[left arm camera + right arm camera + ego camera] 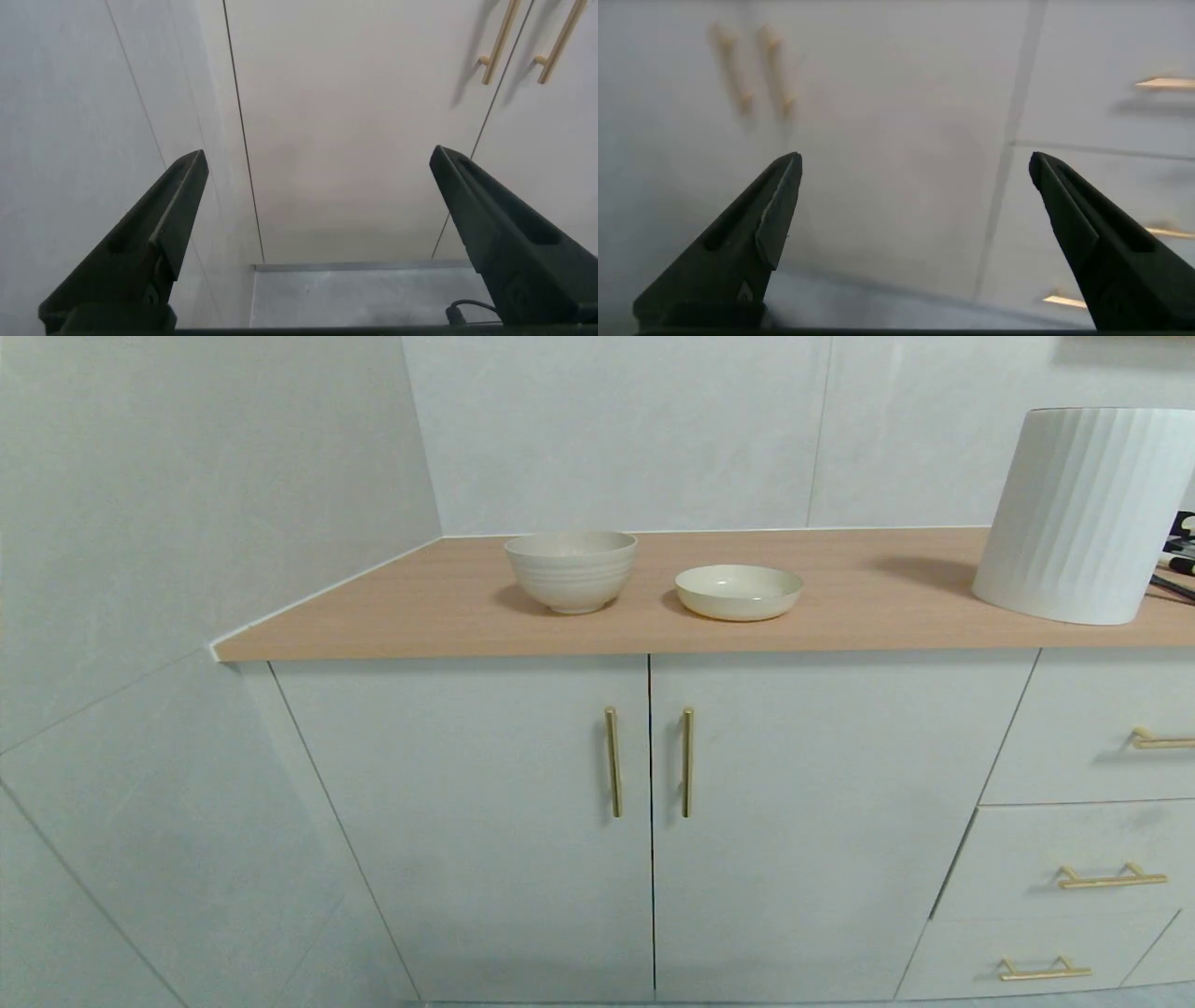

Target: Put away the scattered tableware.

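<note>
A ribbed cream bowl (571,569) stands on the wooden countertop (868,607), left of centre. To its right sits a shallow cream dish (738,591). Both are upright and apart from each other. My left gripper (318,163) is open, low down, facing the left cupboard door (355,140) with nothing between its fingers. My right gripper (915,168) is open too, facing the right cupboard door (896,140) and the drawers, also holding nothing.
Below the countertop, two white cupboard doors are shut, with paired gold handles (613,762) at the middle seam. Drawers with gold handles (1111,877) stand at the right. A tall white ribbed container (1083,513) stands on the counter's right. Tiled wall closes the left.
</note>
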`<state>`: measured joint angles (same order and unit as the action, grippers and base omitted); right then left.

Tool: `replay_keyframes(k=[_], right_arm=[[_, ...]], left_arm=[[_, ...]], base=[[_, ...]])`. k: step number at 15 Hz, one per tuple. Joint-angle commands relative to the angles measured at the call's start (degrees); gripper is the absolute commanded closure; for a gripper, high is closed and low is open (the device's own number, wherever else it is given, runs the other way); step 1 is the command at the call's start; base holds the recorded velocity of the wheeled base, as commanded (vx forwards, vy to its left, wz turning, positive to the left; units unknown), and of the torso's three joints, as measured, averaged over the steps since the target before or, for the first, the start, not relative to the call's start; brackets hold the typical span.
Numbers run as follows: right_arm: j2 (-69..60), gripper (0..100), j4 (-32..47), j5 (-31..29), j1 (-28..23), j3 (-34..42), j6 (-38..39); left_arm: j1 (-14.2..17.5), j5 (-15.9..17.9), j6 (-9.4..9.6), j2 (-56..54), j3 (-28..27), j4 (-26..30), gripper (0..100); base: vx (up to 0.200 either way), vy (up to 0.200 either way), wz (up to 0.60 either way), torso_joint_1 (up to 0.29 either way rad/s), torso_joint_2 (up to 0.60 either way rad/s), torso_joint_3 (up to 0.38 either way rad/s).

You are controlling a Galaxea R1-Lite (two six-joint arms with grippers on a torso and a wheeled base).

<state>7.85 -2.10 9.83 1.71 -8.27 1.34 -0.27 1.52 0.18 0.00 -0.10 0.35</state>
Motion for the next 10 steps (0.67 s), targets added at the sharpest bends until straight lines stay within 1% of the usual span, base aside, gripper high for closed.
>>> replay_keyframes(k=[1, 2, 3, 4, 5, 7, 8, 10], right_arm=[[18.6, 0, -0.3, 8.5, 2.4, -4.4, 0.3], [24.9, 0, -0.4, 9.0, 3.0, -7.1, 0.3], [30.9, 0, -0.4, 8.9, 5.0, -10.1, 0.4], [37.4, 0, -0.5, 8.6, 8.2, -13.4, 0.7], [45.1, 0, -0.6, 8.6, 13.2, -17.8, 1.4], [56.2, 0, -2.1, 8.7, 20.5, -23.4, 2.8], [59.7, 0, -3.3, 8.7, 22.0, -24.8, 3.5], [71.3, 0, -11.4, 8.8, 24.7, -28.6, 4.3]], left_arm=[[0.1, 0.0, -0.01, 0.0, 0.0, 0.0, 0], [0.0, 0.0, -0.01, 0.0, 0.0, 0.0, 0], [0.0, 0.0, -0.01, 0.0, 0.0, 0.0, 0], [0.0, 0.1, -0.01, 0.0, 0.0, 0.0, 0], [0.0, 0.1, -0.01, 0.0, 0.0, 0.0, 0], [0.0, 0.1, -0.01, 0.0, 0.0, 0.0, 0], [0.0, 0.1, -0.01, 0.0, 0.0, 0.0, 0], [0.0, 0.0, -0.01, 0.0, 0.0, 0.0, 0]], base=[[0.000, 0.000, 0.00, 0.000, 0.00, 0.000], [0.000, 0.000, 0.00, 0.000, 0.00, 0.000], [0.000, 0.000, 0.00, 0.000, 0.00, 0.000], [0.000, 0.000, 0.00, 0.000, 0.00, 0.000], [0.000, 0.000, 0.00, 0.000, 0.00, 0.000], [0.000, 0.000, 0.00, 0.000, 0.00, 0.000], [0.000, 0.000, 0.00, 0.000, 0.00, 0.000], [0.000, 0.000, 0.00, 0.000, 0.00, 0.000]])
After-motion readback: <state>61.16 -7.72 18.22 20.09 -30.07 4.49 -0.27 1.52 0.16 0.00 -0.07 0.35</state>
